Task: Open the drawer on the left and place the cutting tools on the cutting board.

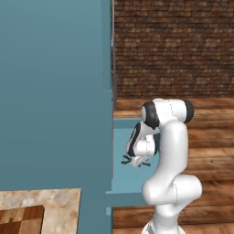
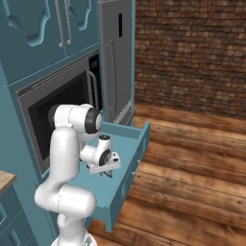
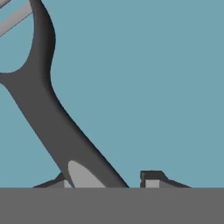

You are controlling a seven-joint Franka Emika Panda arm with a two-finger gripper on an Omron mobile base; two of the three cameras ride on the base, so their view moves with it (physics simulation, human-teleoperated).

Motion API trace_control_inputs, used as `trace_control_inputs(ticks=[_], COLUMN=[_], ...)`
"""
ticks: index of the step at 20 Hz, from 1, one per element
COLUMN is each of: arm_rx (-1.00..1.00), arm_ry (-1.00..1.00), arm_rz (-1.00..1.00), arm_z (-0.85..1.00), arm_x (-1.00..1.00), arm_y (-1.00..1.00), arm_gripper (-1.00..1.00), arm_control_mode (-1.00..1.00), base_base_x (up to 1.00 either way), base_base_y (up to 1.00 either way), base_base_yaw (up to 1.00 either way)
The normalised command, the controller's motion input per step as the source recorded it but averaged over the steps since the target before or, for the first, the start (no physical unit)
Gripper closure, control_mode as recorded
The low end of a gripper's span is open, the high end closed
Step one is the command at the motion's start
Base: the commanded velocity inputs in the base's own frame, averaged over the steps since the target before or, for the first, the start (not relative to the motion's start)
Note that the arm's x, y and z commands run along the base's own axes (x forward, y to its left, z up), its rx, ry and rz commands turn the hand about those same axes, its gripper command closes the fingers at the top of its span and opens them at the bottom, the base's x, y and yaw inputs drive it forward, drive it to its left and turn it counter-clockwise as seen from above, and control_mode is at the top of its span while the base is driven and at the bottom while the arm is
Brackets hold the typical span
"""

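The teal drawer (image 2: pixel 138 153) stands pulled out over the wooden floor, its floor (image 1: pixel 124 148) bare where it shows. My gripper (image 1: pixel 133 161) (image 2: pixel 106 172) reaches down into it. In the hand view, one of the cutting tools, a slim dark grey tool with a forked head (image 3: pixel 54 116), lies on the drawer floor and runs down between my gripper's tips (image 3: pixel 105 179). The left fingertip (image 3: pixel 56 181) sits against its handle, while a gap remains at the right fingertip (image 3: pixel 152 177). The cutting board (image 1: pixel 20 220), in brown blocks, lies on the stone counter (image 1: pixel 57 201) at the lower left.
A tall teal cabinet side (image 1: pixel 55 91) rises left of the drawer. A built-in oven (image 2: pixel 53 108) sits above the drawer, with a grey fridge (image 2: pixel 117 57) beyond it. Wooden floor (image 2: pixel 192 163) and a brick wall (image 2: pixel 192 53) lie to the right.
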Motion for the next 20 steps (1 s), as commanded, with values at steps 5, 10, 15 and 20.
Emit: trace_control_inputs(ticks=[5,10,15,20], arm_rx=[0.0,0.0,0.0,0.0], arm_ry=[0.0,-0.01,-0.03,-0.02], arm_rz=[0.0,0.0,0.0,0.0], arm_z=[0.43,0.84,0.96,0.92], arm_x=[-0.01,-0.08,-0.23,-0.35], arm_y=[0.0,0.0,0.0,-0.06], arm_gripper=[1.0,1.0,1.0,1.0], arm_control_mode=[-1.0,-1.0,-1.0,-1.0], base_base_x=[0.0,0.0,0.0,0.0], base_base_y=[0.0,0.0,0.0,0.0], base_base_yaw=[0.0,0.0,0.0,0.0])
